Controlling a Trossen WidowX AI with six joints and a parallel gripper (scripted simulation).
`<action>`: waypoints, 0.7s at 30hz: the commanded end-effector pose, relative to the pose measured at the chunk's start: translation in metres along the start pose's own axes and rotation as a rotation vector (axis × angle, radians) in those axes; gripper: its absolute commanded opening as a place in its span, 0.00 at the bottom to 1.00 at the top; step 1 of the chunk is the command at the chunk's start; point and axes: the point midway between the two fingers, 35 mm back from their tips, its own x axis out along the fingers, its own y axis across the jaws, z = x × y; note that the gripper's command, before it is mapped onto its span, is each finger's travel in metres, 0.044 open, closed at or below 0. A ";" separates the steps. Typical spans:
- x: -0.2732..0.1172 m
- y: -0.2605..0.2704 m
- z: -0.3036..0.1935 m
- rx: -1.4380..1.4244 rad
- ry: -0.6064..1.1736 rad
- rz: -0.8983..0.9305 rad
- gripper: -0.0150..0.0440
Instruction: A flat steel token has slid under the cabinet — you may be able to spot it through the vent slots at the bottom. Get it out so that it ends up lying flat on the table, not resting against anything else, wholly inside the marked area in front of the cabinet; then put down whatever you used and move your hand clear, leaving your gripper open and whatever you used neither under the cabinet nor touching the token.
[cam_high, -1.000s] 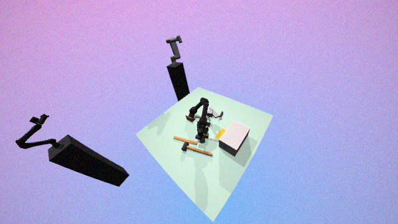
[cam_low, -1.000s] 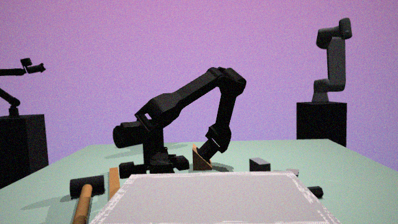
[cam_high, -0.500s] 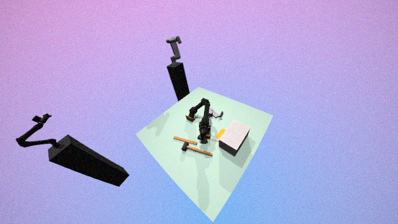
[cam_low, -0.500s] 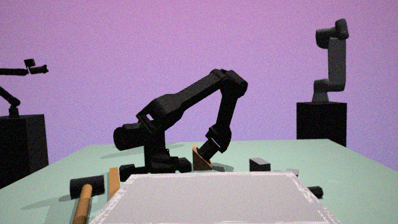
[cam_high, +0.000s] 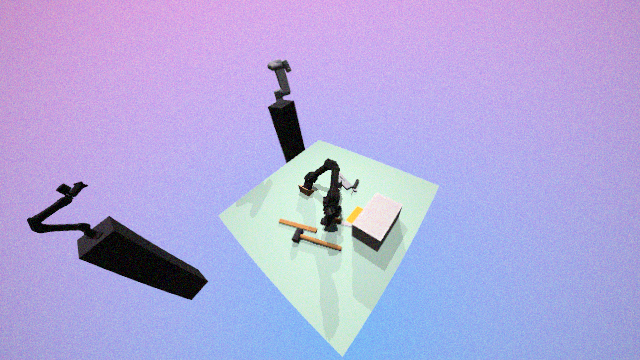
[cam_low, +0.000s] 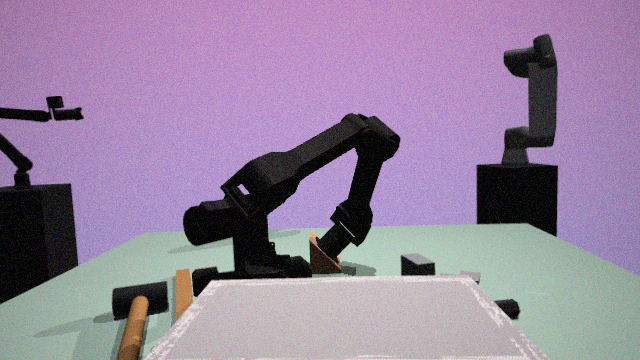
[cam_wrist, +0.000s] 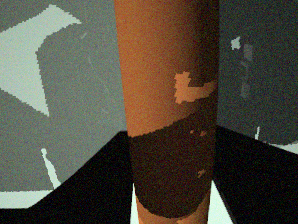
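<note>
My gripper (cam_high: 332, 221) (cam_wrist: 165, 136) is shut on the round orange-brown handle (cam_wrist: 165, 95) of a tool, low over the table in front of the cabinet. In the top view a thin pale shaft (cam_high: 346, 224) runs from the gripper to the cabinet's front edge; whether its tip is under the cabinet is hidden. The cabinet (cam_high: 377, 215) (cam_low: 350, 320) is a pale-topped box with dark sides. The marked area is an orange-yellow patch (cam_high: 355, 215) right in front of it. The steel token cannot be seen in any view, nor can the vent slots. The cabinet hides the fingertips in the exterior view.
A hammer (cam_high: 321, 243) (cam_low: 133, 327) and a flat wooden bar (cam_high: 297, 225) (cam_low: 183, 292) lie beside the arm. A pale object with a dark end (cam_high: 346, 182) lies on the other side. A grey block (cam_low: 417, 265) stands behind the cabinet in the exterior view.
</note>
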 end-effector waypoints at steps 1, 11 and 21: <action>0.000 -0.002 0.004 0.008 -0.002 0.000 0.25; 0.000 -0.002 0.017 0.007 -0.002 0.000 0.25; -0.001 -0.002 0.029 0.007 -0.003 0.000 0.25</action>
